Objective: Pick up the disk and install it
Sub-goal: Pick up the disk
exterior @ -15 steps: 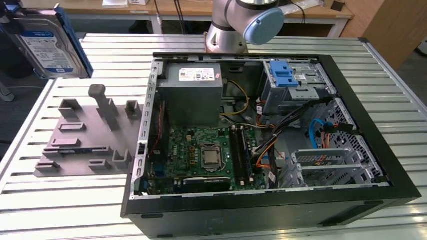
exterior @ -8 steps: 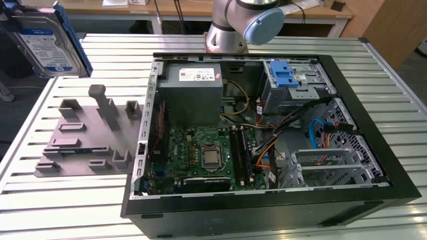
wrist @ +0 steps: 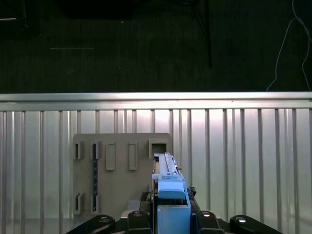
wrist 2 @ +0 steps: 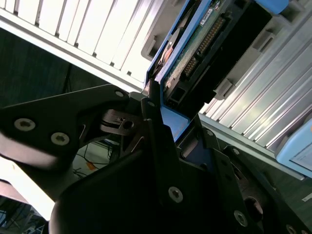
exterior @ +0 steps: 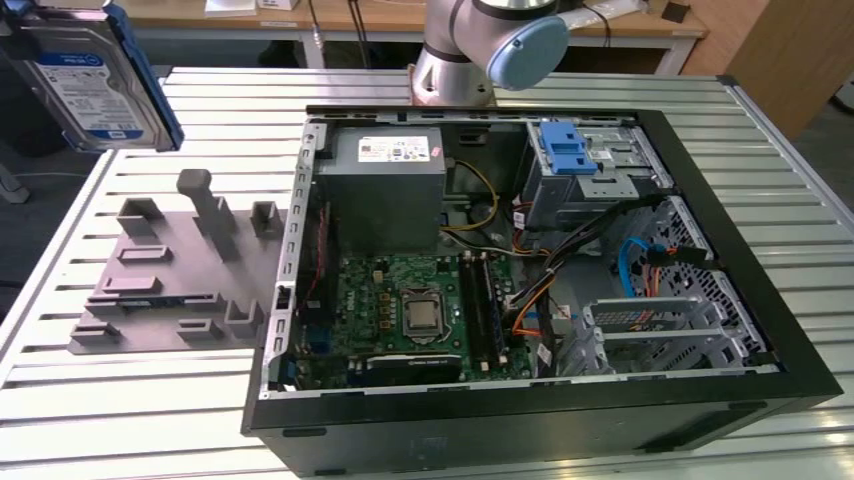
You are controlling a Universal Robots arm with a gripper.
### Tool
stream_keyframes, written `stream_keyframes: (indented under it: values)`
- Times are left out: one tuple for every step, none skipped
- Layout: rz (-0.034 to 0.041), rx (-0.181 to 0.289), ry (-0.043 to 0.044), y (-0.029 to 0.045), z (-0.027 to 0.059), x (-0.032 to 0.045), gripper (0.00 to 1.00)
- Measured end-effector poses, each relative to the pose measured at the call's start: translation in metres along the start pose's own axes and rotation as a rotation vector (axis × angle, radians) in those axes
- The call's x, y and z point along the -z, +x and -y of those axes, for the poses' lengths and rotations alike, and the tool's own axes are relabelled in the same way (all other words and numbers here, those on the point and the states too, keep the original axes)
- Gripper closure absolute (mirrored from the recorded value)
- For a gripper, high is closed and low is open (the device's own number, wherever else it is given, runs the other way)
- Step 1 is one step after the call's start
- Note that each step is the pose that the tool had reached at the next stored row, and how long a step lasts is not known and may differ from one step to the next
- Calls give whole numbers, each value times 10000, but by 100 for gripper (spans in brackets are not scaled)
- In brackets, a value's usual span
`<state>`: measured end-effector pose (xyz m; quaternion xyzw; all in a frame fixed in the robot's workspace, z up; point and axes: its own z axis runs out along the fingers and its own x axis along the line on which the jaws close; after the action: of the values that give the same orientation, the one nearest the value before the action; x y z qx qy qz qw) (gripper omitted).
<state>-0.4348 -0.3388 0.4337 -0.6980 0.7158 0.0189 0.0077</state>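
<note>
**A:** Which step is judged to be in hand?

**B:** The pick-up is judged done, and the carry is the step in hand. In the exterior view the disk (exterior: 94,85) is seen raised well above the desk (exterior: 134,420), at the exterior view's far left. It is held upright, with its label turned to the camera. The grey fixture (exterior: 174,270) lies below it. The open computer case (exterior: 534,290) lies to the exterior view's right, well apart from the disk.

**A:** And the arm?

**B:** Its base joint (exterior: 487,40) is seen at the far edge of the desk, behind the case. The reach is judged to run out leftward, high over the grey fixture.

**A:** How is the claw shown in the second wrist view?

**B:** The claw (wrist 2: 178,124) is seen clamped on the blue carrier (wrist 2: 173,122) at one end of the disk (wrist 2: 204,44). A dark finger (wrist 2: 158,141) is pressed against the carrier's side. The circuit-board face is turned to this camera.

**A:** And the first wrist view?

**B:** The disk (wrist: 168,180) is seen edge-on, hanging from the claw (wrist: 173,219) over the grey fixture (wrist: 122,165) and apart from it. The wrist is therefore judged to be pointed down at the desk (wrist: 243,161).

**A:** What is called for by the next move?

**B:** A carry across to the computer case is judged necessary, with the case wall cleared. The disk must then be lined up squarely with a drive bay. Which bay is meant cannot be told.
</note>
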Motion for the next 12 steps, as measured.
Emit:
stream_keyframes:
  values:
    - [0,0,0,0,0,4,64]
    - [0,0,1,0,0,8,64]
    - [-1,0,0,0,0,13,64]
    - [0,0,0,-1,0,18,64]
    - [0,0,0,-1,0,23,64]
    - [0,0,0,-1,-1,29,64]
    - [0,0,0,-1,0,37,64]
    - [0,0,0,-2,-1,44,64]
    - [0,0,1,-2,-1,51,64]
    - [0,0,0,-2,-1,58,64]
    - [0,0,1,-2,-1,65,64]
    - [0,0,1,-3,-1,72,64]
